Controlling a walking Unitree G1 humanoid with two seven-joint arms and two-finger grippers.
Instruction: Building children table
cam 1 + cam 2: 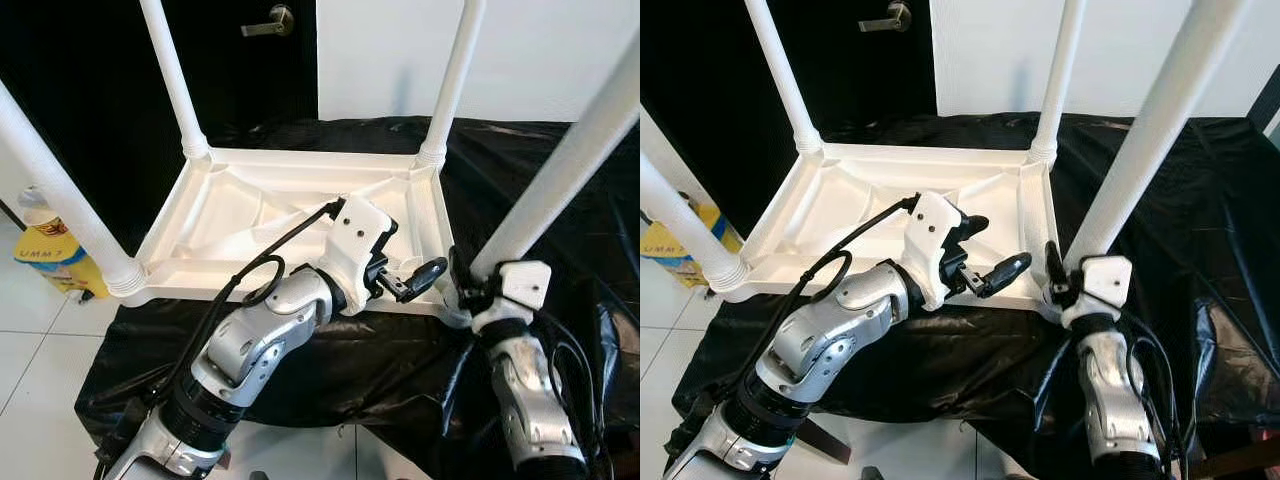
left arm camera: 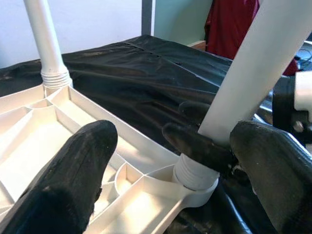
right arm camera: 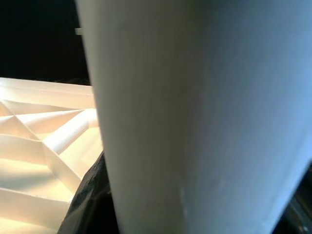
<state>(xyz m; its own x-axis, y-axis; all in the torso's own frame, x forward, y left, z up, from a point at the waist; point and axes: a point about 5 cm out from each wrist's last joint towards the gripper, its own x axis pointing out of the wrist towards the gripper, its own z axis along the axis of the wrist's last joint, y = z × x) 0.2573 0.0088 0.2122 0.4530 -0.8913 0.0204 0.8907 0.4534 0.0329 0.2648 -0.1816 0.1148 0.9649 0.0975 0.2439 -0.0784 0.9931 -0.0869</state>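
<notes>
Lying upside down on a black plastic sheet in the left eye view, the white ribbed plastic children's table top has four white tubular legs rising from its corners, and the near-right leg slants up out of a threaded collar at the corner closest to the robot. Over the table's near edge the left gripper reaches toward that corner with its black fingers parted and nothing between them, while the right gripper sits at the foot of the near-right leg, its fingers closed around the base. A dark door with a lever handle stands behind, and a yellow object rests on the tiled floor to the left. The right eye view gives the same layout — left gripper spread just short of the corner, right gripper pressed against the leg's base. From the left wrist view, the two left fingertips stand wide apart, framing the leg's threaded end seated in the corner socket, with a black finger of the other gripper lying against the leg just above the threads. The right wrist view looks straight at the white leg, very close, with the table's ribbed underside lit to one side — a dark fingertip touches the leg.
</notes>
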